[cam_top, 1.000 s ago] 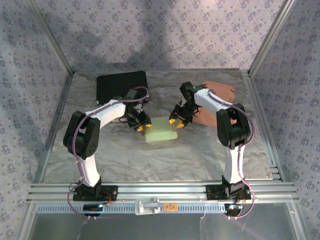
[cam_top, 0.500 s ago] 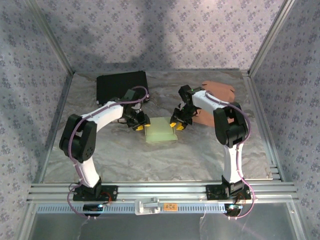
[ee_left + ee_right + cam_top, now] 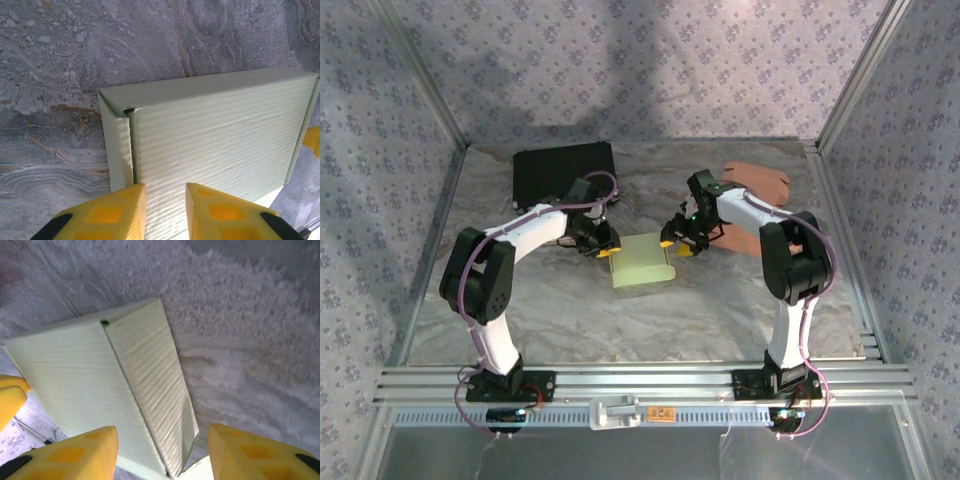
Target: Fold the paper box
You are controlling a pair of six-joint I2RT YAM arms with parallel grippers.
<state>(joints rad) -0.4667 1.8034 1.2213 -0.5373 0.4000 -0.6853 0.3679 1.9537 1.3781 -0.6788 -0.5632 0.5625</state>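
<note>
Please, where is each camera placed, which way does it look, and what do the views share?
Top external: above and behind the bases, looking down at the table; left arm, right arm and box show.
Left wrist: on the left arm, looking down past the left fingers onto the box.
Right wrist: on the right arm, looking down past the right fingers at a box corner.
Shared: all three see the box; each wrist view catches a yellow finger of the other arm.

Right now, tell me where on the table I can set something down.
Bare: the near strip of table between the paper box and the arm bases. Crowded: mid-table, where the left hand and right hand flank the box, with a black slab and brown sheet behind.
</note>
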